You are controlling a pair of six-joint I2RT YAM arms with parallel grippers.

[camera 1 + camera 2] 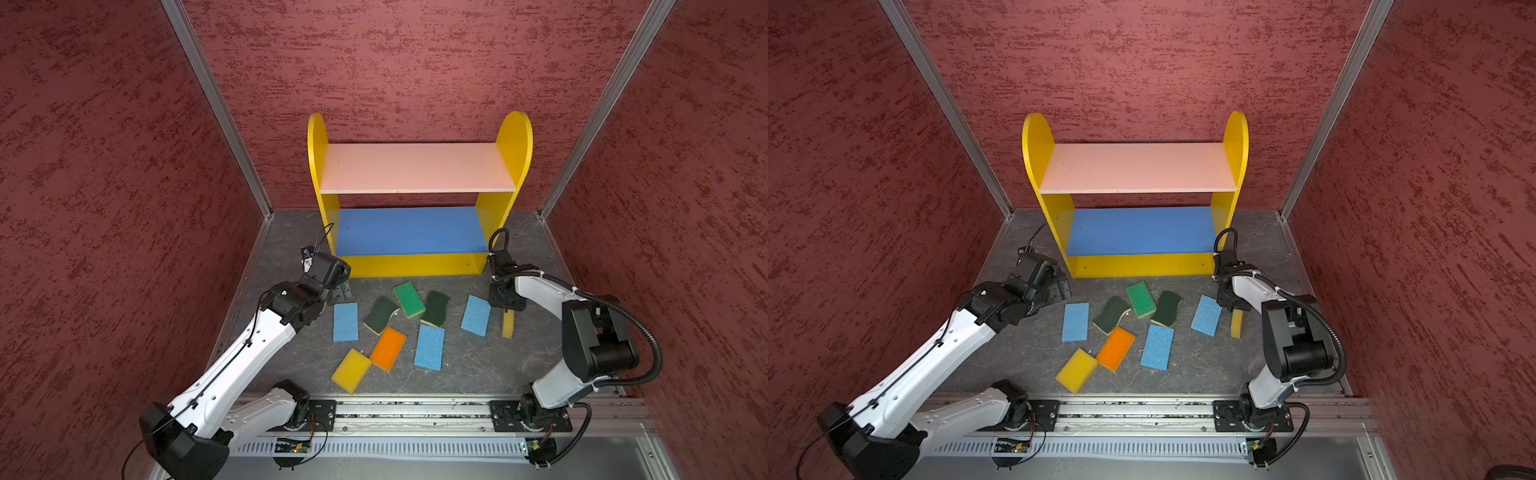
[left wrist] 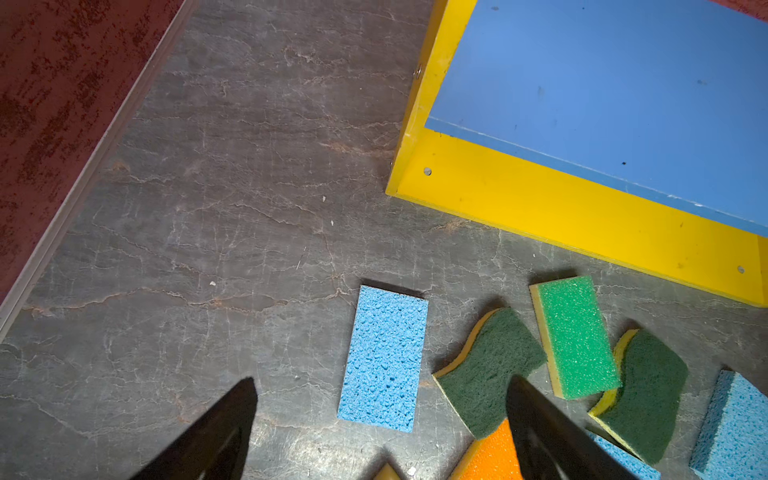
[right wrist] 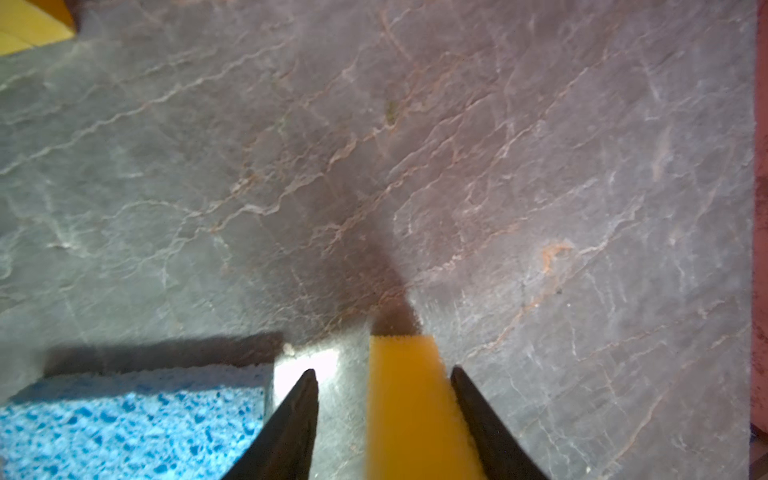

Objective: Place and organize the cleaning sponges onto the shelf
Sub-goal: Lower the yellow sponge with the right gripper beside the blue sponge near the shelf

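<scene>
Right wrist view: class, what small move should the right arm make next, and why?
Probably close the right gripper on the yellow sponge. The sponge stands on its edge between the fingers, and a gap shows beside one finger, so it is not yet gripped. The shelf holds no sponges, so a firm hold comes before any lift.

Your shelf point(image 1: 419, 266) stands at the back edge of the floor point(image 1: 478, 374). In front of it you have eight sponges point(image 1: 429, 347) scattered, and a ninth, the yellow sponge point(image 1: 508, 326), on its edge just below your right gripper point(image 1: 506, 309). Your left gripper point(image 1: 343, 291) hangs near the shelf's front left corner.
</scene>
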